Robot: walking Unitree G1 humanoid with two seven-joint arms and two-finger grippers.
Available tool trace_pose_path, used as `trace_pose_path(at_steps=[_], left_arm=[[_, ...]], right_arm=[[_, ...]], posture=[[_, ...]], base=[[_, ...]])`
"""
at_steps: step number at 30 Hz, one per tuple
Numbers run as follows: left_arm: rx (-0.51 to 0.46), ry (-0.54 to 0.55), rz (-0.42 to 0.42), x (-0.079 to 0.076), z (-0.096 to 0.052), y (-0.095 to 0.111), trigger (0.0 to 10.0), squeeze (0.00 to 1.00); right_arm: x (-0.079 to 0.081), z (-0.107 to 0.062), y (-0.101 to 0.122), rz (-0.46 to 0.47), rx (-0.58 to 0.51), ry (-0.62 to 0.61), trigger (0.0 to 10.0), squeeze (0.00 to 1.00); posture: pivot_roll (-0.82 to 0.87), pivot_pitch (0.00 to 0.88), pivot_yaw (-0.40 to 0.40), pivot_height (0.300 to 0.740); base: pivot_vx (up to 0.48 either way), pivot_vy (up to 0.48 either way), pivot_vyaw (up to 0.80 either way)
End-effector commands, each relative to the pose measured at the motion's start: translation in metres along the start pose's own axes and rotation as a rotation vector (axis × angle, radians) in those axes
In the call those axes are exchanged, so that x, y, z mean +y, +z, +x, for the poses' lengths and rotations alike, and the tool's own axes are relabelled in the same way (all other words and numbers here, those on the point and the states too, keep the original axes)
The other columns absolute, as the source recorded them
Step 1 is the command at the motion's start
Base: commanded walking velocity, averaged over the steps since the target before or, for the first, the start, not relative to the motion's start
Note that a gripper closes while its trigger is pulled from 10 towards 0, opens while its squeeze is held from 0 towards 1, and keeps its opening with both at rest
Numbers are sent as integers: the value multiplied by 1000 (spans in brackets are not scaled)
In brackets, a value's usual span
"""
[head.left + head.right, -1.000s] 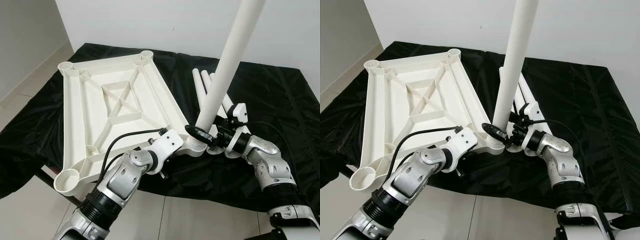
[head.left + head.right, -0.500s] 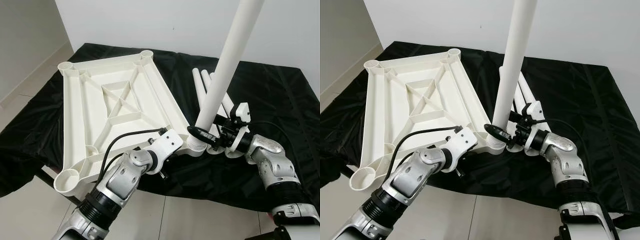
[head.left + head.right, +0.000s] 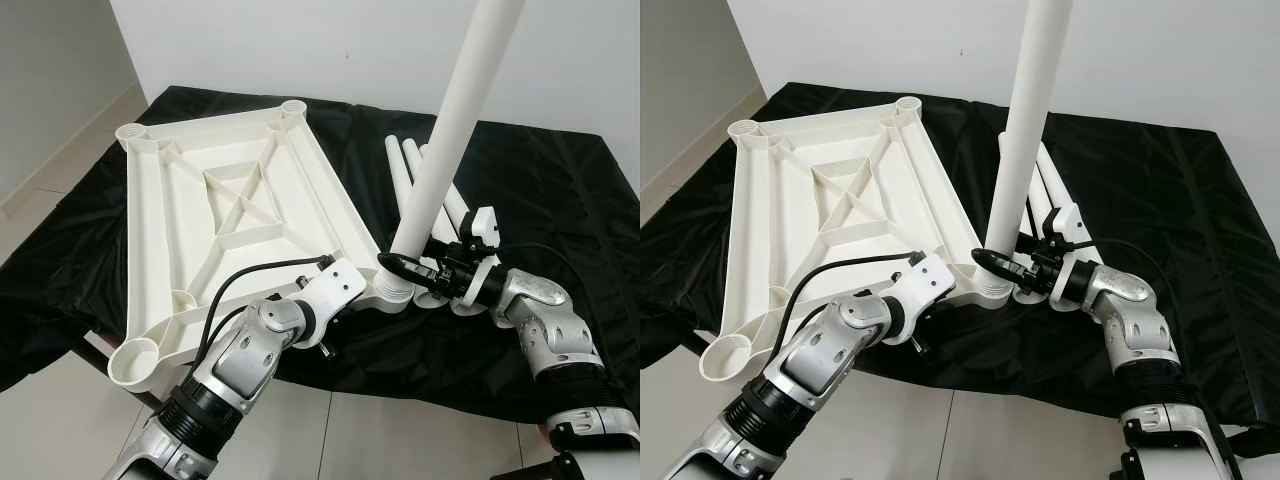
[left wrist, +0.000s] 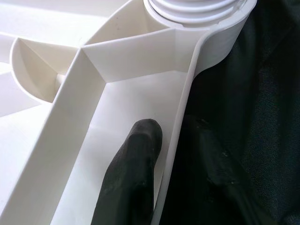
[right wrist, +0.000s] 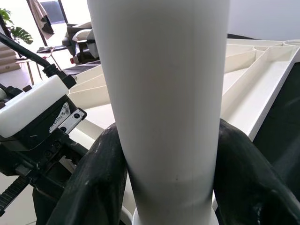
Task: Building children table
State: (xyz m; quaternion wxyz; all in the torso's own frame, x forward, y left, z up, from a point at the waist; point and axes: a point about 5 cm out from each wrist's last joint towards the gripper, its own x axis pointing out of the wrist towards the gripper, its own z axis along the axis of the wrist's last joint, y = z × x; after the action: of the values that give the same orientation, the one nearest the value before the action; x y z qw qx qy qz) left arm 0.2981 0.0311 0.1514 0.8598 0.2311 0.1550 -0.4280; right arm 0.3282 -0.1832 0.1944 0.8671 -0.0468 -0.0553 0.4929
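The left gripper (image 4: 164, 154) is clamped on the near rim of the upturned white tabletop (image 3: 225, 215), one finger inside and one outside, and this hold should be kept firm. The right gripper (image 5: 164, 178) is closed around the upright leg (image 3: 450, 130) seated in the near corner socket (image 3: 390, 292); the leg is best kept vertical while it is twisted home. Beyond, spare legs (image 3: 405, 170) lie on the black cloth (image 3: 540, 190).
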Motion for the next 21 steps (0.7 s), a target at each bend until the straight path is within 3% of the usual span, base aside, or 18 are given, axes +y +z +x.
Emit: trace_pose_path(at_steps=[1,4,5,7,8,11,12,13,14,21], left_arm=[[88,-44,-35,-7,4,-20,10000,0],[87,-44,-35,-7,4,-20,10000,0],[87,-43,-33,-7,5,-19,10000,0],[87,-43,-33,-7,5,-19,10000,0],[86,-42,-34,-7,5,-19,10000,0],[86,-42,-35,-7,5,-20,10000,0],[87,-41,-35,-7,5,-20,10000,0],[87,-41,-35,-8,5,-20,10000,0],[88,-41,-35,-8,5,-20,10000,0],[85,-42,-42,-11,6,-21,10000,0]], right_arm=[[4,0,-5,26,10,18,4235,0],[4,1,-5,27,10,21,4235,0],[6,1,-5,31,4,20,2980,0],[6,1,-5,31,4,20,2980,0],[8,2,-4,42,-8,24,0,0],[11,3,-3,45,-23,10,0,0],[13,5,-2,45,-39,-15,4039,0],[14,6,-1,44,-48,-33,4039,0],[17,8,-1,46,-58,-50,10000,0],[31,18,2,47,-102,-157,10000,0]], posture=[[-95,152,45,740],[-95,152,45,740],[-93,153,43,740],[-93,153,43,740],[-94,155,42,740],[-94,155,39,740],[-94,154,38,740],[-94,154,38,740],[-93,150,36,740],[-99,135,29,740]], base=[[0,0,0],[0,0,0],[0,0,0],[0,0,0],[0,0,0],[0,0,0],[0,0,0],[0,0,0],[0,0,0],[0,0,0]])
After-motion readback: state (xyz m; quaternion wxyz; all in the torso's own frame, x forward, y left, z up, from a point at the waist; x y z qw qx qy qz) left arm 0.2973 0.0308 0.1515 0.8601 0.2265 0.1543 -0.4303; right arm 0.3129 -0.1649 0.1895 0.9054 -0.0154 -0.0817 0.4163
